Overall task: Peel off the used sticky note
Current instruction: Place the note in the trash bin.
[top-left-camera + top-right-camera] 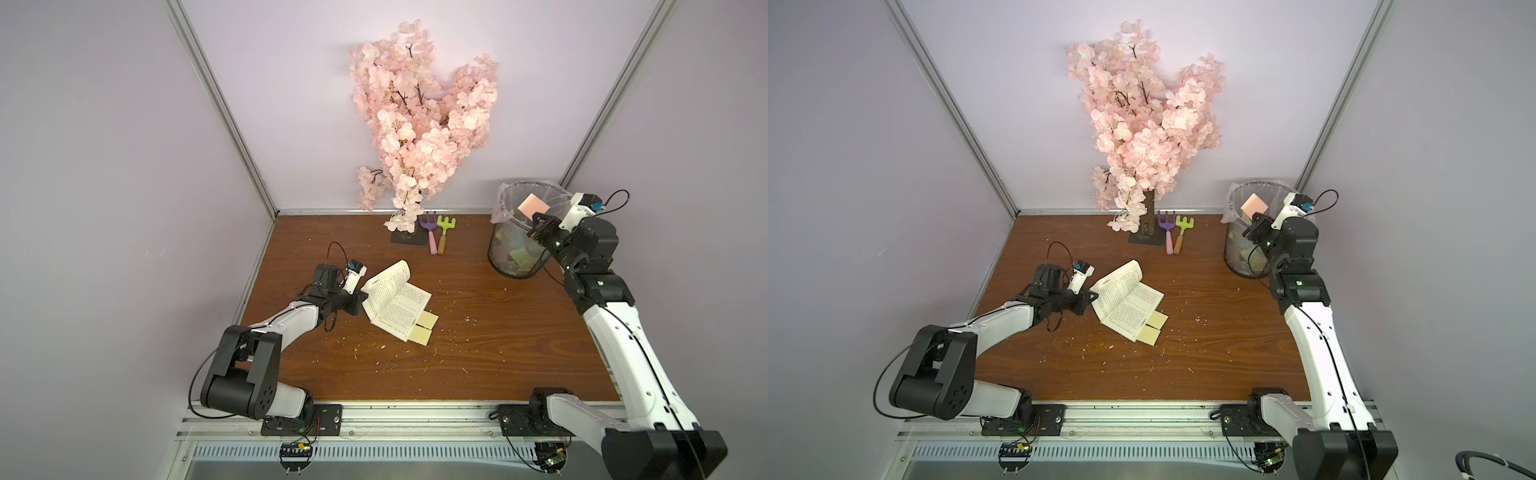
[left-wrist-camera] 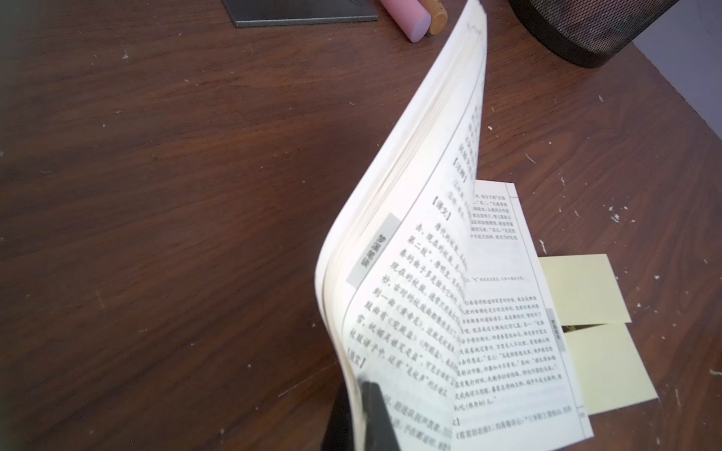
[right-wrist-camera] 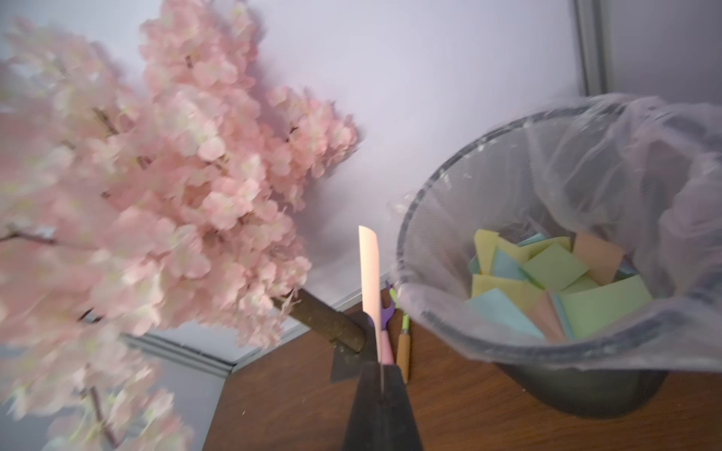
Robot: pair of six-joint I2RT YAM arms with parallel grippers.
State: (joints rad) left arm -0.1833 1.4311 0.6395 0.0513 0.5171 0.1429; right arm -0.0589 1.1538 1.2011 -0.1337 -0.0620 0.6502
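The note (image 1: 534, 204) is clamped by the right gripper (image 1: 535, 219) near the bin (image 1: 509, 262) rim. Well apart from the bin, the book (image 1: 397, 303) edge is pinched by the left gripper (image 1: 362, 296).

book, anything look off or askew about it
Yes: half of the book is bowed upward, pinched by the left pincer, and two yellow sticky notes jut past its page edge onto the table.

Brown wood-grain table (image 1: 478, 332), low sheen, scuffed, white flecks. Matt printed paper: book (image 1: 395, 303). Smooth matt paper: 2 yellow sticky notes (image 1: 428, 321), pink sticky note (image 1: 534, 204). Dark metal-mesh wastebasket (image 1: 505, 253); liner (image 1: 500, 208) thin, translucent, crinkled plastic. Blossom tree (image 1: 419, 124): cloth-like petals, rough trunk.
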